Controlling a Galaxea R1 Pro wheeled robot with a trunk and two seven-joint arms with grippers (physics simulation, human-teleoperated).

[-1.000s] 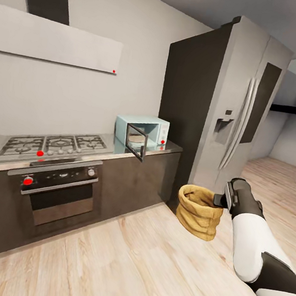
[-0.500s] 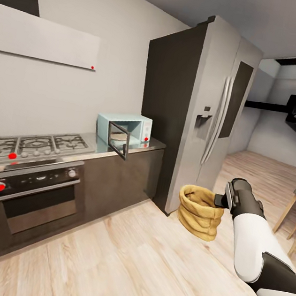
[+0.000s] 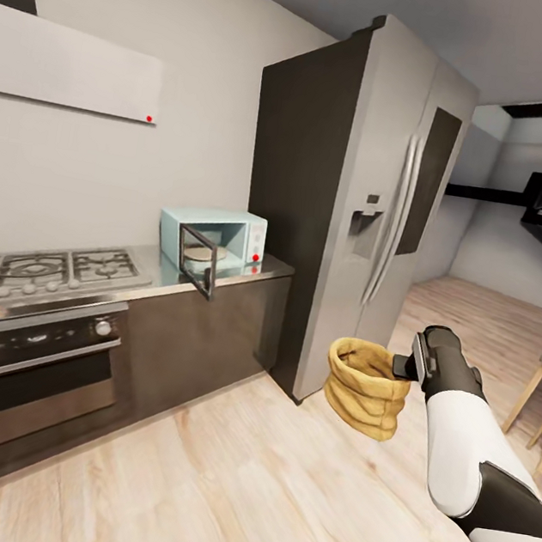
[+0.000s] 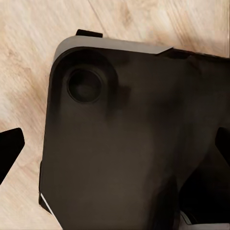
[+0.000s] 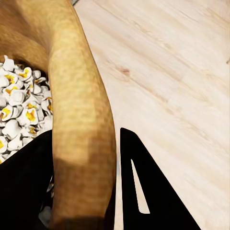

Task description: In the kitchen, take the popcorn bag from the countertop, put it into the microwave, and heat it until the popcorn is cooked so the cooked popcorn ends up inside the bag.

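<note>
Kitchen floorboards run under the robot, with the fridge (image 3: pixel 378 192) ahead of the right gripper (image 3: pixel 404 366) and the countertop (image 3: pixel 245 271) well off to its left. On that countertop the microwave (image 3: pixel 215 241) stands with its door swung open, well apart from the gripper, which is clamped on the rolled rim of the bag (image 3: pixel 365 387), one finger inside and one outside. White popped kernels (image 5: pixel 19 110) fill the bag, so heating looks finished; the left gripper's state I cannot tell.
</note>
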